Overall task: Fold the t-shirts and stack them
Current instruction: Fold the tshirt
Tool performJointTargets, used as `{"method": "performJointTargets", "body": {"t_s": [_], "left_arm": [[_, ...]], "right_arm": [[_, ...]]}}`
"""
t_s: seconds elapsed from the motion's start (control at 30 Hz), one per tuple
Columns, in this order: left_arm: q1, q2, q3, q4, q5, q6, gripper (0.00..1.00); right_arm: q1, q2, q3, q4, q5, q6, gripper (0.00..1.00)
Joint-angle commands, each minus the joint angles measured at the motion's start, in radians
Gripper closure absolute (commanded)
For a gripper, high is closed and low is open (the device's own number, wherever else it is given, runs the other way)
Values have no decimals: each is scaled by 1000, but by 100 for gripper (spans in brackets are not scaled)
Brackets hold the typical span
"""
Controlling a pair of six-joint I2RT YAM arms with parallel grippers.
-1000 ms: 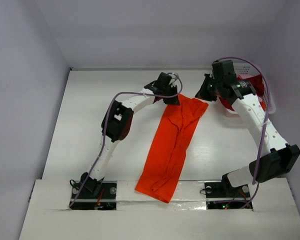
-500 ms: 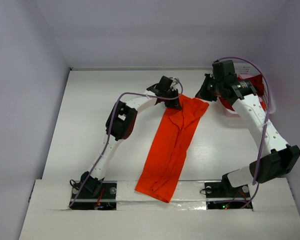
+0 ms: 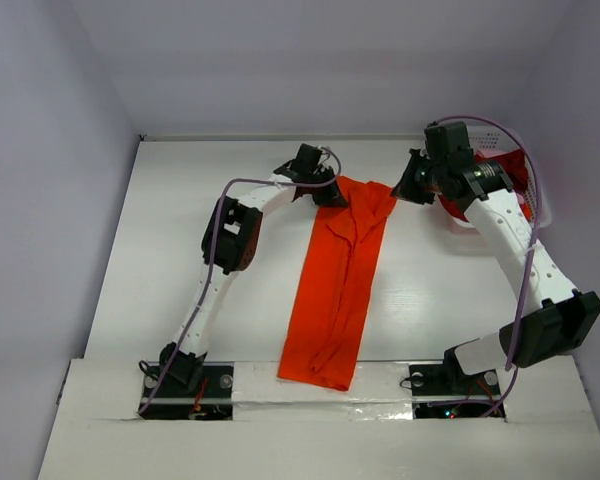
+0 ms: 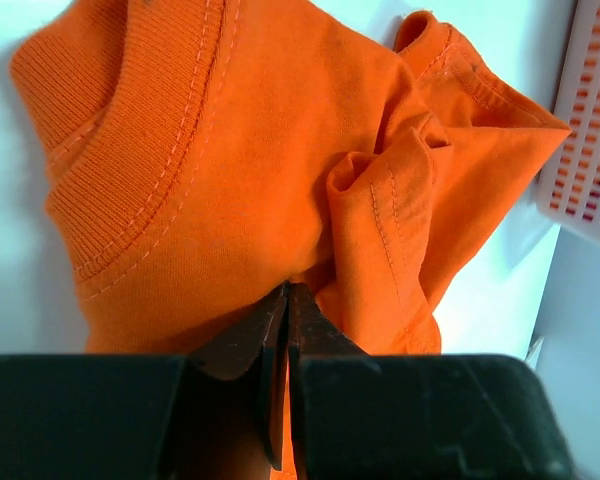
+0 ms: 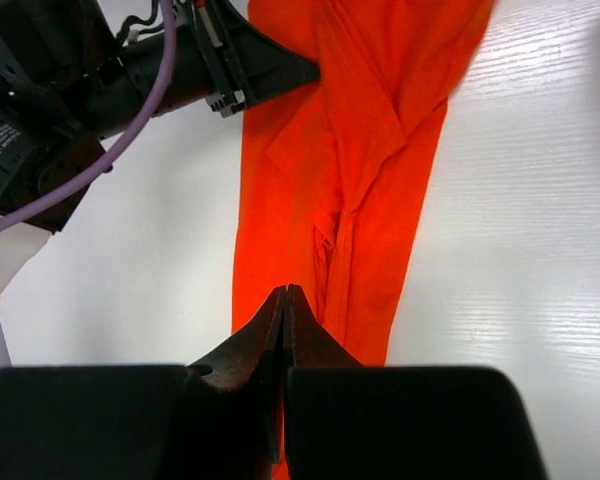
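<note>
**A:** White tabletop (image 3: 180,250), pale walls all round, and the orange t-shirt (image 3: 340,290) lies as a long narrow strip. It runs from the six o'clock edge, between the arm bases, up toward twelve.

**B:** Look at the left gripper (image 3: 330,192)! It's clamped tight on the cloth at the strip's top, around eleven o'clock. Its wrist view shows fabric bunching at the closed fingertips, just beside the ribbed collar (image 4: 130,170).

**A:** That's a dragging grip, I'd say. Hold the top edge, tug, and the strip straightens for the next fold across.

**B:** And the right gripper (image 3: 408,188)?

**A:** It's up at one o'clock of the shirt's top, fingers pressed fully together. Its own camera shows the shirt lying flat below them, and I can make out nothing pinched between.

**B:** So it's poised over the other corner, probably to take it.

**A:** Meanwhile the crimson shirts (image 3: 515,170) sit heaped in the white basket (image 3: 538,205) at two o'clock, not yet folded.
</note>
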Motion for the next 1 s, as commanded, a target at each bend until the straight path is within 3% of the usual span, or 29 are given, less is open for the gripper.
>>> {"method": "performJointTargets", "body": {"t_s": [0.0,0.5,0.97], "left_arm": [[35,-29,-39,-37,-89,2,100],[213,-26,-12,-46,-92,-14,100],[235,86,168,-105,22,6,100]], "right_arm": [[-5,-32,5,11,-15,-2,100],[-5,-23,2,17,-27,-2,100],[-5,-6,-22,43,-50,2,100]]}}
